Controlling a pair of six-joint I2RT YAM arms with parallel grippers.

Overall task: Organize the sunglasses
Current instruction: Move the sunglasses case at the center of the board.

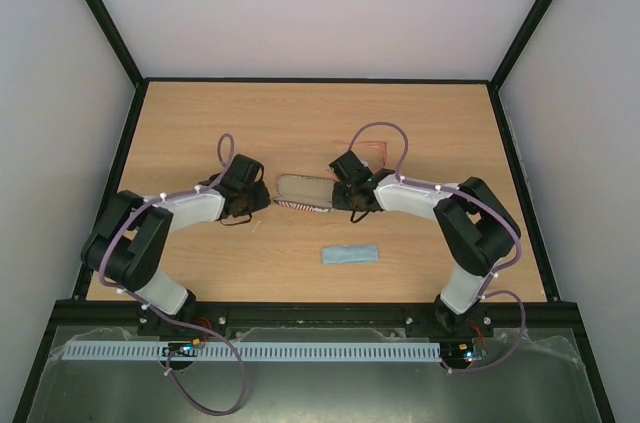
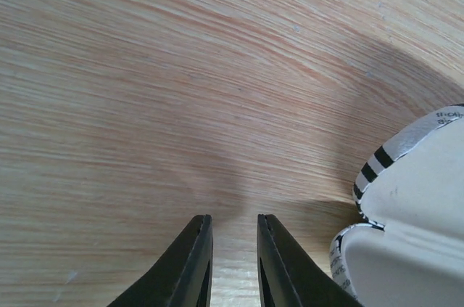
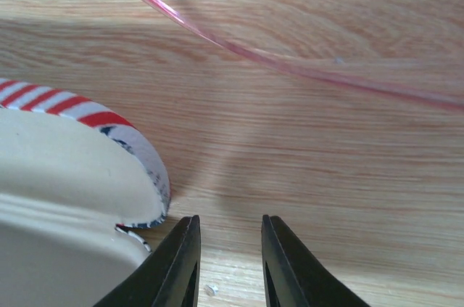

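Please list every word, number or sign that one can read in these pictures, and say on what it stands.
Small black print on the rim of the oblong flag-patterned case, left wrist view: too small and blurred to read.
Dark marks on the same rim, right wrist view: unreadable.
No text shows on the light blue oblong cloth or the wooden table.

For me this is a robot lab cell: plain wood table (image 1: 300, 123), 3 white walls (image 1: 330, 3) w/ black frame (image 1: 100, 13).
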